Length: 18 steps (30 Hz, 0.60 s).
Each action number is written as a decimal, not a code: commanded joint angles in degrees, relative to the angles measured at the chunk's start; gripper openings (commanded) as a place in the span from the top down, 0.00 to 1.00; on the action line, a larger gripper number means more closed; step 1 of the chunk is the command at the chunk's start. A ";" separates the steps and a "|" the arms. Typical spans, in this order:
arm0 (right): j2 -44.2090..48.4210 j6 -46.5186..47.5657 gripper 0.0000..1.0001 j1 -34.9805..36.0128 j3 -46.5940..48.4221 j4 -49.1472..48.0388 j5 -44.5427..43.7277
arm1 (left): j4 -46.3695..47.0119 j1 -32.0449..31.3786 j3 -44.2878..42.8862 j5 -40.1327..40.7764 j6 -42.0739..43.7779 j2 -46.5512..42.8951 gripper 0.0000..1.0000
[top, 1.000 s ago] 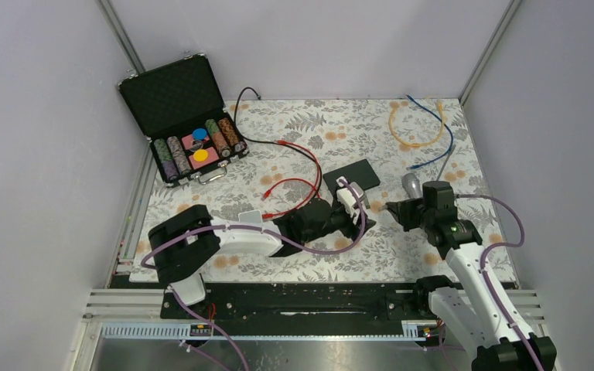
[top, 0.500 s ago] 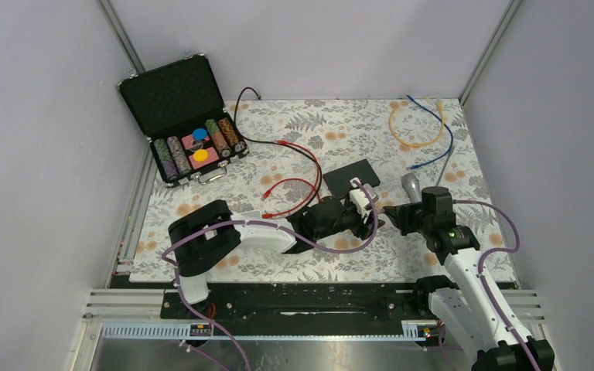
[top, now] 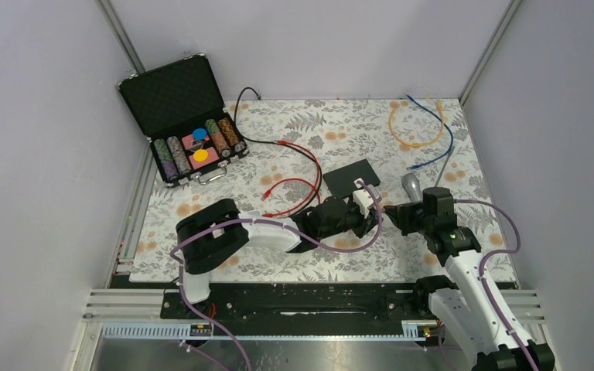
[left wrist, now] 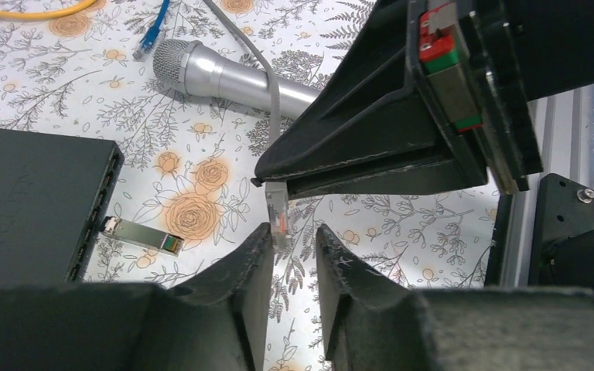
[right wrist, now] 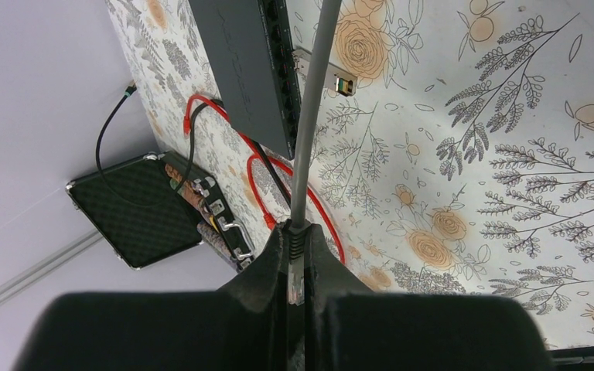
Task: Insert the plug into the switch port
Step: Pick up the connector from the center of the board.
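Note:
My right gripper (top: 392, 210) is shut on a clear network plug (right wrist: 295, 274) at the end of a grey cable (right wrist: 312, 108). In the left wrist view the plug (left wrist: 278, 216) hangs from the right fingers, its tip between my left fingertips. My left gripper (left wrist: 292, 230) is open, its jaws a little wider than the plug, and it shows in the top view (top: 376, 219) right against the right gripper. The black switch (top: 350, 176) lies flat behind them, its port row (left wrist: 97, 209) facing the grippers; it also shows in the right wrist view (right wrist: 247, 69).
A silver microphone (top: 411, 185) lies beside the right gripper. A small metal module (left wrist: 141, 234) lies in front of the switch ports. Red cables (top: 298, 185) lie left of the switch. An open chip case (top: 189, 127) stands far left. Yellow and blue cables (top: 418, 127) lie far right.
My left arm has swung right, bringing its open gripper up to the right gripper and around the plug tip. The right gripper has shifted slightly left with the plug.

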<state>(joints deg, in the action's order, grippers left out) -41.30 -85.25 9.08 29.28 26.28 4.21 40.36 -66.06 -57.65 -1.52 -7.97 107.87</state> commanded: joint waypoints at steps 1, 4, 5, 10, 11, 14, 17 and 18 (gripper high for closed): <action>1.32 1.35 1.00 0.41 0.53 0.27 0.84 | 4.04 0.16 -2.20 -1.97 -0.81 0.04 0.77; 1.64 2.55 1.00 0.39 1.00 1.78 0.09 | 4.45 0.53 -2.32 -3.16 -1.51 -0.07 0.90; 1.81 2.55 1.00 0.41 0.67 1.77 0.24 | 4.19 0.63 -2.42 -3.43 -1.59 -0.05 0.95; 2.33 4.75 0.99 0.42 0.27 1.90 0.72 | 5.25 2.10 -2.28 -7.56 -4.49 -0.54 1.00; 2.26 5.77 0.95 0.41 0.60 2.11 0.64 | 5.61 2.42 -2.02 -8.11 -5.30 -0.77 1.00; 3.18 12.78 0.78 0.41 2.27 3.60 -0.53 | 5.19 4.04 -1.46 -9.39 -8.71 -1.95 1.00; 8.11 24.26 0.54 0.41 2.34 -1.97 -0.91 | -0.81 7.06 -1.88 -12.86 -14.60 -4.10 1.00; 9.49 29.56 0.48 0.34 2.50 -5.12 2.32 | -3.86 8.35 -2.26 -14.58 -17.42 -5.14 1.00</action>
<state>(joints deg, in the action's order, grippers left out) -37.10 -74.04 9.06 29.54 27.94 3.79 39.75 -62.04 -57.76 -9.76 -15.92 107.70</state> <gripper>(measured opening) 0.399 0.092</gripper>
